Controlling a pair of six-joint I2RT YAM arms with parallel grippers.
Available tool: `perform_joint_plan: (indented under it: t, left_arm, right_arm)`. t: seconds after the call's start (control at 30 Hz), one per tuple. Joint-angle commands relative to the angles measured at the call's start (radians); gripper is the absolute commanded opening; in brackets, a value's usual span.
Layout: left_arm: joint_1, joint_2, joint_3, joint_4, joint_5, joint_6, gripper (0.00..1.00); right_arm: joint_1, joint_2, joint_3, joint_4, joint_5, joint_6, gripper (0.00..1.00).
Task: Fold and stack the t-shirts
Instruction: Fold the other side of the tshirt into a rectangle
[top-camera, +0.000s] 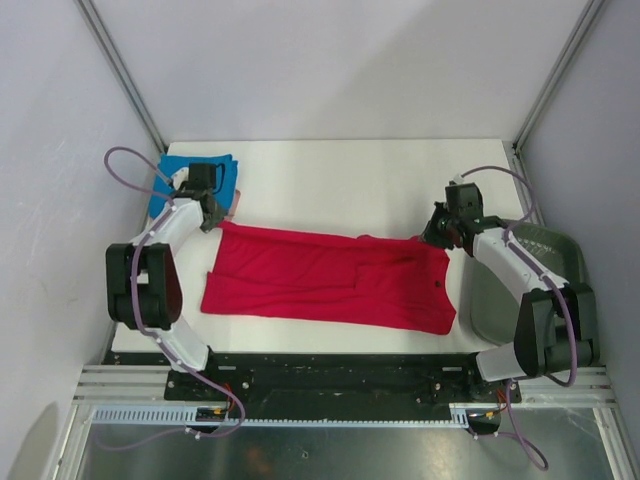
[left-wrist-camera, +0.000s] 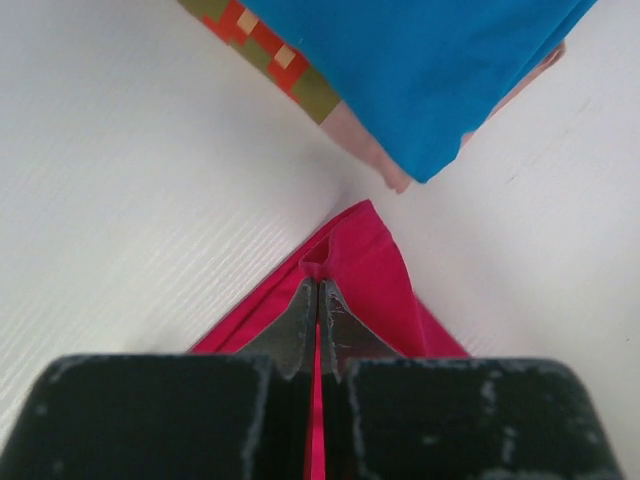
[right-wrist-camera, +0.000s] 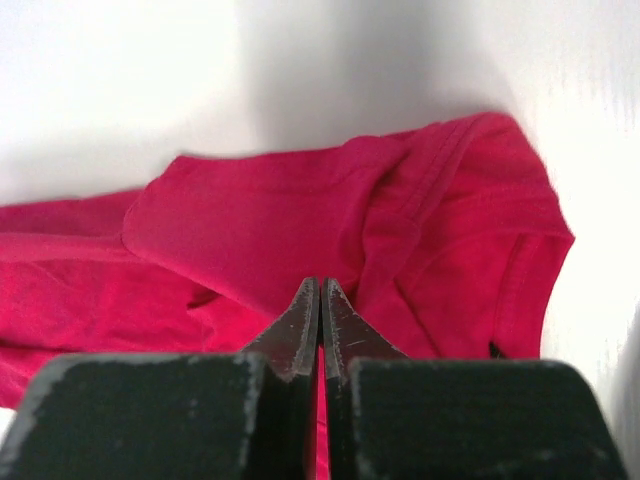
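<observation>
- My left claw was clamped tight on the far left corner of the red t-shirt. The fingers were pressed together, with a thin fold of red cloth between them.
- That corner came to a point just past my left fingertips, and the white table showed on both sides of it.
- My right claw was also pinched together on the red t-shirt, at its far right edge. Red cloth ran down between the two fingers.
- From the right wrist, the collar curved just to the right of the fingertips, and a folded-over sleeve lay just beyond them.
- The red t-shirt, its far edge lifted off the table, stretched as a long band between my two claws, collar end to the right. Its dark tag was near the middle of the right edge.
- The blue t-shirt lay folded at the far left corner of the table, just beyond my left claw and apart from the red corner.
- A peach-coloured cloth and a strip with red and olive squares stuck out from under the blue t-shirt.
- A dark bin stood off the right edge of the table, beside my right arm.
</observation>
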Motion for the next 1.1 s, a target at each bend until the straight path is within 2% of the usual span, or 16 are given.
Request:
perform_joint_plan:
  t: [0.0, 0.27, 0.4, 0.73, 1.07]
  left_arm:
    - [0.011, -0.084, -0.069, 0.025, 0.0, 0.0, 0.0]
    - [0.042, -0.122, -0.235, 0.038, 0.048, -0.083, 0.0]
    - [0.042, -0.112, -0.245, 0.038, 0.062, -0.094, 0.0]
    - [0.042, -0.191, -0.23, 0.035, 0.073, -0.079, 0.0]
    - [0.053, -0.223, -0.297, 0.035, 0.085, -0.089, 0.0]
  right_arm:
    - [0.036, -0.067, -0.049, 0.001, 0.025, 0.035, 0.0]
    - [0.059, -0.031, -0.137, 0.014, 0.024, 0.069, 0.0]
    - [0.051, -0.02, -0.141, 0.016, 0.029, 0.073, 0.0]
    - [0.001, -0.126, -0.138, -0.033, 0.028, 0.07, 0.0]
    - [0.013, -0.143, -0.158, -0.067, 0.028, 0.062, 0.0]
